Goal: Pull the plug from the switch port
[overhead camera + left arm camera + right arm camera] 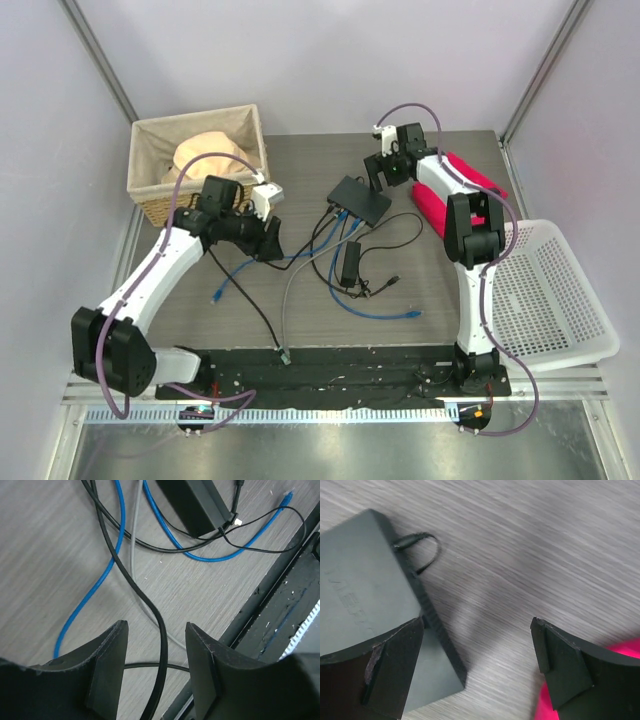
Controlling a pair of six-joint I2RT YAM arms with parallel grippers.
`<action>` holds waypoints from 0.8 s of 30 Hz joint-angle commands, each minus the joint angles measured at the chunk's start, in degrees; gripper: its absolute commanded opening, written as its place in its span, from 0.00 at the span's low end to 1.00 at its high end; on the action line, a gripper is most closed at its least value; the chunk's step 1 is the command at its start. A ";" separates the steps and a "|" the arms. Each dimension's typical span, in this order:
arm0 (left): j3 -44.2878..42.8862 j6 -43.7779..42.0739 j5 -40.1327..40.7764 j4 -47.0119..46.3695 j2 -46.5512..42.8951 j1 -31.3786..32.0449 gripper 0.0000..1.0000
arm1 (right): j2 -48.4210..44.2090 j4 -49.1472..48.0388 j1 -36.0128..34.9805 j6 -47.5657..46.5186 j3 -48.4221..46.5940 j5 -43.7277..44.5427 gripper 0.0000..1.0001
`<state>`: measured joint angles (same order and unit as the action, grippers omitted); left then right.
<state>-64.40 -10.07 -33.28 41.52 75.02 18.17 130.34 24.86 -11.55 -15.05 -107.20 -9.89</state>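
Switch [360, 199] is found mid-counter toward the back, cables [345, 228] apparently plugged along its near edge; left jaws are released astride a black cable [159, 625], right jaws are spread wide at the switch corner, so the pull is judged undone.

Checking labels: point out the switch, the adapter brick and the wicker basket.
switch [360, 200], top view, centre of its flat top
adapter brick [350, 265], top view, middle of its body
wicker basket [152, 205], top view, front wall
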 commanded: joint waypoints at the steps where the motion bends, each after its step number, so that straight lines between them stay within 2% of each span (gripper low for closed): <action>1: 0.51 4.71 -0.30 -5.05 1.79 1.95 0.54 | -0.26 2.73 0.21 0.89 -3.03 -9.88 1.00; 5: -0.90 1.73 -1.79 -1.45 3.81 4.23 0.47 | -0.53 3.79 -0.23 2.13 -0.12 -10.50 1.00; 11: -0.63 2.68 2.51 -3.72 7.85 6.79 0.50 | -4.03 4.84 -0.66 4.67 6.20 -16.03 0.99; 16: -4.59 3.12 7.43 -3.72 8.48 6.87 0.50 | -8.52 4.23 -2.07 8.80 14.72 -15.78 0.99; 20: -8.10 2.94 7.01 -4.59 3.92 6.79 0.48 | -15.36 0.99 -2.16 19.24 21.75 -15.86 0.99; 21: -6.54 4.34 5.69 -9.21 2.25 6.87 0.50 | -16.43 0.28 -2.16 21.62 24.64 -16.12 0.99; 22: -5.48 5.40 4.81 -11.61 -0.73 7.57 0.56 | -17.57 -1.12 -2.16 26.51 25.89 -16.82 0.99; 24: -4.24 5.76 5.33 -12.78 -0.76 8.98 0.59 | -19.76 -2.70 -2.42 30.76 29.30 -20.07 0.99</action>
<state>-68.73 -6.55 -26.63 36.16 80.34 25.32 117.03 24.71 -13.13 1.72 -83.09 -24.99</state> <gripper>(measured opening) 0.569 0.990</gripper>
